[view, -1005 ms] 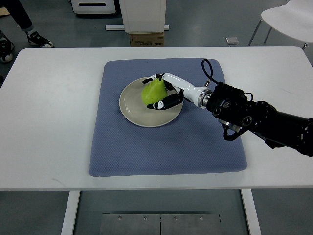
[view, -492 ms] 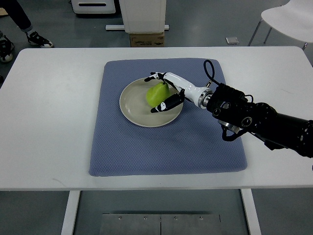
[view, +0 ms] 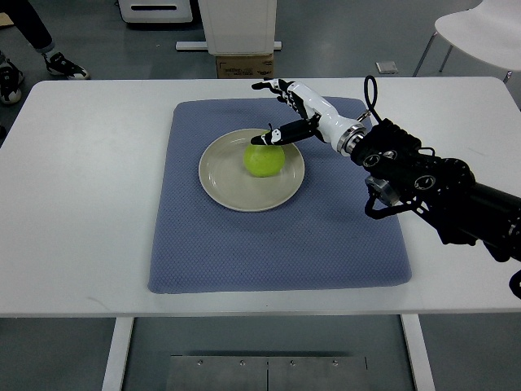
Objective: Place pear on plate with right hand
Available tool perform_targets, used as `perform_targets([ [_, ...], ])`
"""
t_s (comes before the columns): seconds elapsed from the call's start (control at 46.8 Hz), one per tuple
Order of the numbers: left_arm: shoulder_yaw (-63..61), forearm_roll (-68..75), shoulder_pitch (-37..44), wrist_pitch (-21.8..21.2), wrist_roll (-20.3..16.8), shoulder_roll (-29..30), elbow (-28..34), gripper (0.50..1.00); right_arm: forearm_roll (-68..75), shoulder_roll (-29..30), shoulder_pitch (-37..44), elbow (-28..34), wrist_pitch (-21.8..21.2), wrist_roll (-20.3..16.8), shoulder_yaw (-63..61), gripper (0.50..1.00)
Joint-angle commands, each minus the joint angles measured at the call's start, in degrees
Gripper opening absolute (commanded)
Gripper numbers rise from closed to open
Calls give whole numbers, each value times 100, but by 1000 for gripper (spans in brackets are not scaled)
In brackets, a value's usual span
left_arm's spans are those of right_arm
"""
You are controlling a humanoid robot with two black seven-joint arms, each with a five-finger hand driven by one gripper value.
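Note:
A green pear (view: 264, 160) rests on the beige round plate (view: 225, 183), which sits on a blue mat (view: 277, 244). My right hand (view: 277, 110) is above and behind the pear, lifted clear of it, with its fingers spread and holding nothing. Its thumb tip hangs just over the pear's top. The black right arm (view: 431, 187) comes in from the right edge. The left arm is out of view.
The white table (view: 81, 187) carries the mat. A cardboard box (view: 244, 65) and a white cabinet base stand on the floor behind it. A white chair (view: 480, 28) is at the back right. A person's shoes (view: 32, 69) show at the top left.
My right hand has let go of the pear and risen up and back from the plate. The pear now lies on the plate by itself.

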State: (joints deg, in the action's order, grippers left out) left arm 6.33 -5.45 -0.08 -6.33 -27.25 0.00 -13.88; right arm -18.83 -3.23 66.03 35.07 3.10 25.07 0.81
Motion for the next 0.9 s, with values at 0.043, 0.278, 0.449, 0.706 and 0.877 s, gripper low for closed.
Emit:
perform_targets([
  [0.043, 0, 0, -1, 0, 0, 0, 0, 1000, 11, -230, -231, -8, 24, -2, -291, 1000],
  [0.278, 0, 0, -1, 0, 0, 0, 0, 1000, 792, -670, -521, -17, -20, -678, -1346, 1000],
  [0.449, 0, 0, -1, 0, 0, 0, 0, 1000, 1610, -767, -653, -96, -20, -1074, -1838, 1000],
  [0.706, 0, 0, -1, 0, 0, 0, 0, 1000, 1953, -749, -1066, -299, -29, -1127, -2295, 1000],
  [0.877, 0, 0, -1, 0, 0, 0, 0, 1000, 2094, -758, -1207, -299, -38, -1285, -2603, 1000],
])
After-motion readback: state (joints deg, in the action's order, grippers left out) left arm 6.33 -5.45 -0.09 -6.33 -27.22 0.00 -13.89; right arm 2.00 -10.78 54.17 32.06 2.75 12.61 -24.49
